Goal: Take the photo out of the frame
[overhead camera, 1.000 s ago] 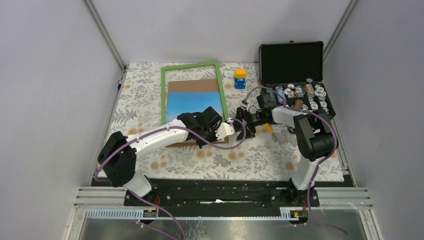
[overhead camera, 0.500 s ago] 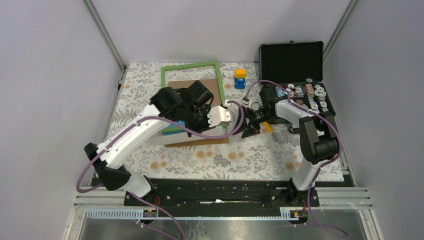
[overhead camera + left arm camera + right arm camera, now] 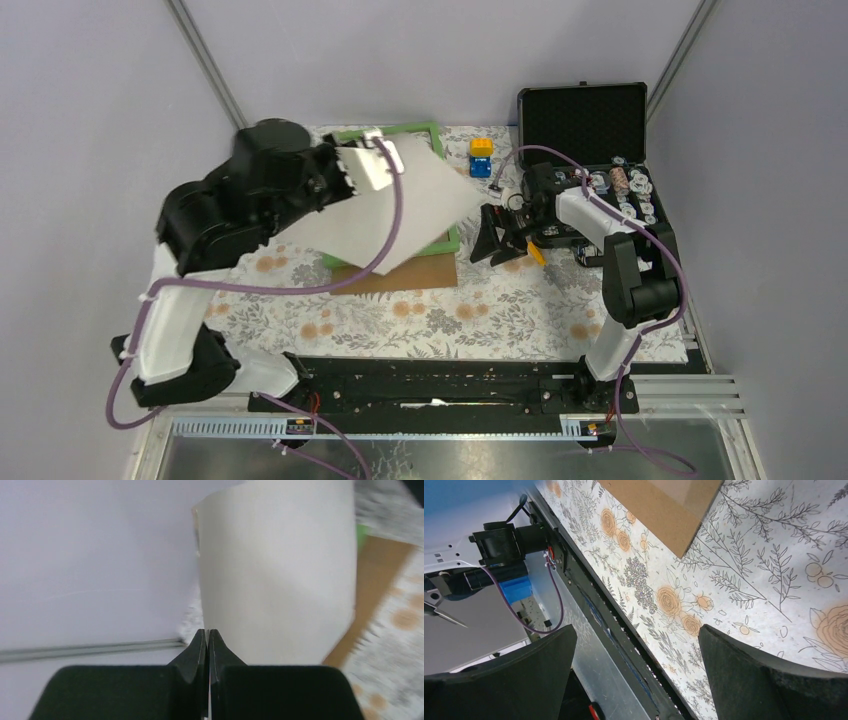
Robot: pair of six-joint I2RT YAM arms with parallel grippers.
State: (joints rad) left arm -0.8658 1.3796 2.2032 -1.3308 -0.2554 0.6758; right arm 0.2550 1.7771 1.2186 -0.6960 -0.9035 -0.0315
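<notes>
Black case open, far right; small round pieces inside. Yellow-and-blue block just left. Floral tablecloth underneath.

- The floral table carried a green frame near its far edge.
- A brown board lay at the frame's near end.
- A black case and a toy block sat by the far right corner.

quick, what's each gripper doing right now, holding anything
Left gripper: closed on an edge of the photo, whose plain white back is showing.
Right gripper: open, holding nothing.
</notes>
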